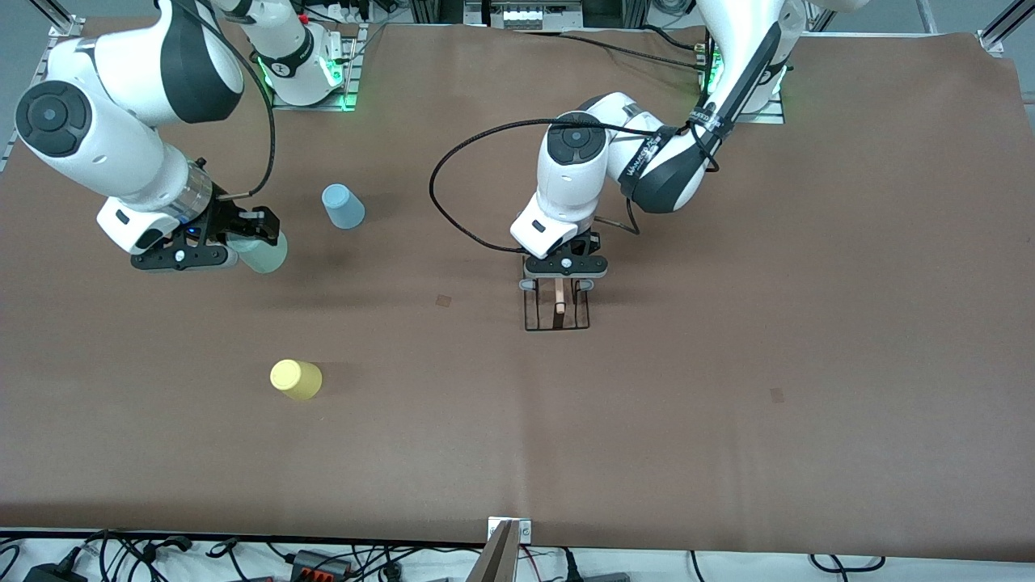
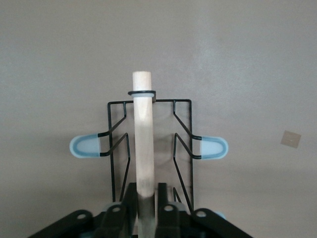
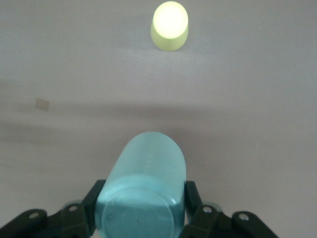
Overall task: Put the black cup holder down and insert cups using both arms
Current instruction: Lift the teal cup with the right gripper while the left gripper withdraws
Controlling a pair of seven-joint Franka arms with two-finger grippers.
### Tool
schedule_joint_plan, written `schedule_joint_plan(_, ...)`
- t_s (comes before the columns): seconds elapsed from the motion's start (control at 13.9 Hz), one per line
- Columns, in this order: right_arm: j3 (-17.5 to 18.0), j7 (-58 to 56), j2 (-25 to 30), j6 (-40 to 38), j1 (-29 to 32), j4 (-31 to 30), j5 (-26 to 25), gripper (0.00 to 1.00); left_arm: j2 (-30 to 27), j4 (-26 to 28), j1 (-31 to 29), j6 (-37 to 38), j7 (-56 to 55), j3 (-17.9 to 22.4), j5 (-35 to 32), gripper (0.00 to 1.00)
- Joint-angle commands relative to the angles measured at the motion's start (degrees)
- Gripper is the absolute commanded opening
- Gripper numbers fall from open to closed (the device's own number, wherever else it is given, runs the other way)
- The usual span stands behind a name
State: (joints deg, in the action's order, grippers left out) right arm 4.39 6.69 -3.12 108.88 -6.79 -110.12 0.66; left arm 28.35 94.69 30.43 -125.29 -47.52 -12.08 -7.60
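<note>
Your right gripper (image 1: 251,242) clamps the grey-green cup (image 1: 264,252) above the table (image 1: 728,364) at the right arm's end; the blue cup (image 1: 343,206) stands beside it, the yellow cup (image 1: 296,379) nearer the camera; mid-table, your left gripper (image 1: 563,276) sits narrowly around the wooden handle (image 2: 143,144) of the black cup holder (image 1: 556,305), which stands on the table

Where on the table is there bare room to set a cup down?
Bare cloth lies between the yellow cup and the black cup holder, and toward the left arm's end. It is tighter around the blue cup and the right gripper, which holds the grey-green cup.
</note>
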Motion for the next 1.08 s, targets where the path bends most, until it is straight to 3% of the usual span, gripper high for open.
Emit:
schedule_joint_plan(0.0,0.0,0.6,-0.3,-1.2,-1.0,0.8,0.1,0.07,-0.7,-1.4,-0.1,1.0,-0.2,0.2,-1.5,1.00)
schedule_joint_plan(0.29,0.1,6.4,-0.3,-1.2,-5.4,0.5,0.8,0.07,-5.6,-1.8,-4.3,7.8,9.3,0.3,-1.3,1.00)
schedule_joint_plan(0.43,3.0,14.3,-0.7,-0.1,-8.1,0.7,1.1,0.07,-8.1,-1.9,-7.7,12.1,15.5,0.2,-0.8,1.00)
schedule_joint_plan(0.57,6.2,21.0,-1.0,2.5,-9.7,0.7,6.5,0.07,-9.7,-3.4,-11.1,16.6,20.1,0.2,-0.7,1.00)
schedule_joint_plan(0.72,6.8,29.5,-1.9,6.1,-13.9,1.0,7.4,0.07,-10.1,-4.9,-14.7,20.6,26.2,0.2,-0.7,1.00)
schedule_joint_plan(1.0,6.8,45.9,-8.8,9.6,-24.6,8.0,5.7,0.07,-10.7,-6.2,-23.4,24.6,39.8,0.2,-0.7,1.00)
